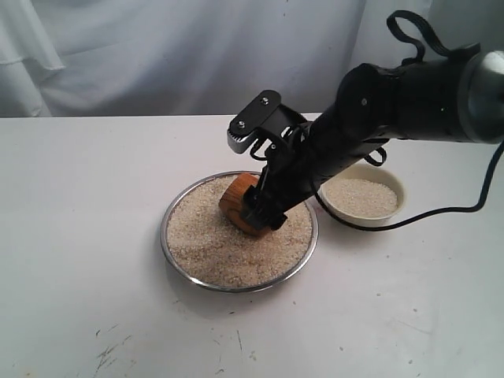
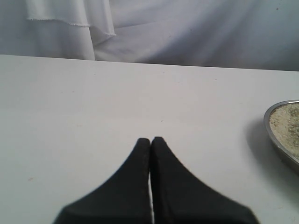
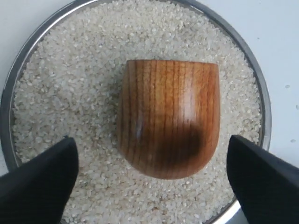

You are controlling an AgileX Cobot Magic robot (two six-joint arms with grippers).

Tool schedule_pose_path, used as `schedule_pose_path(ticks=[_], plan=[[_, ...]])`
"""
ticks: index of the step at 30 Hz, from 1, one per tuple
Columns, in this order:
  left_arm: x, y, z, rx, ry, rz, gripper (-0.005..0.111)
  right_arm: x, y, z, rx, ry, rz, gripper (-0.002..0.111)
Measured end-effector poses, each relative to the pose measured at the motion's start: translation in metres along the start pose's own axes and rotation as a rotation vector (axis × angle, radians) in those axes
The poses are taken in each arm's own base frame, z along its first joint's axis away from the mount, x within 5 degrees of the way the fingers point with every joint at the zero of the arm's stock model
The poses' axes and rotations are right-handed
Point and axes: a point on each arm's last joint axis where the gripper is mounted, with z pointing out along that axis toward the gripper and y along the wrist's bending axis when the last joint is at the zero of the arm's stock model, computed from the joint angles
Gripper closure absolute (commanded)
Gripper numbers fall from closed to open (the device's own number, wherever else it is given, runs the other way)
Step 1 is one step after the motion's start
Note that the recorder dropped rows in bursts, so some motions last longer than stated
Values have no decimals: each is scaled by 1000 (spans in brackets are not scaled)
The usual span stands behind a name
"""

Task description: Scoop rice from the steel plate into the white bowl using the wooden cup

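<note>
- wooden cup (image 3: 168, 119) lying on its side on the rice (image 1: 213, 244), toward 12 o'clock of the steel plate (image 1: 169, 252)
- right fingers (image 3: 42, 182) standing released either side of the cup, not touching it
- left fingers (image 2: 135, 186) clenched on nothing, hovering over the tabletop (image 1: 79, 236)
- white bowl (image 1: 398, 206) sitting at 3 o'clock of the plate, already holding rice; the plate is carrying plenty, so more scoops probably left

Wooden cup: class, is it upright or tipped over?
Tipped: the wooden cup lies on its side on the rice, its grained wall facing the right wrist camera.
</note>
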Motion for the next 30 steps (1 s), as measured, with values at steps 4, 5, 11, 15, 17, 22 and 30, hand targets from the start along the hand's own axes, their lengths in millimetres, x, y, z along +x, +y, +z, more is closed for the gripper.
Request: schedule_pose_path(ticks=[4,5,11,15,17,22,30], plan=[[0,0,0,0,0,0,107,0,-4,-1,14,-18,-3,30],[0,0,0,0,0,0,107,0,-6,-1,18,-19,1,30],[0,0,0,0,0,0,107,3,-10,2,22,-13,10,30],[0,0,0,0,0,0,107,5,-10,6,17,-1,10,30],[0,0,0,0,0,0,107,5,-10,6,17,-1,15,30],[0,0,0,0,0,0,107,5,-9,6,10,-3,26,30],[0,0,0,0,0,0,107,4,-9,6,6,-15,47,30]])
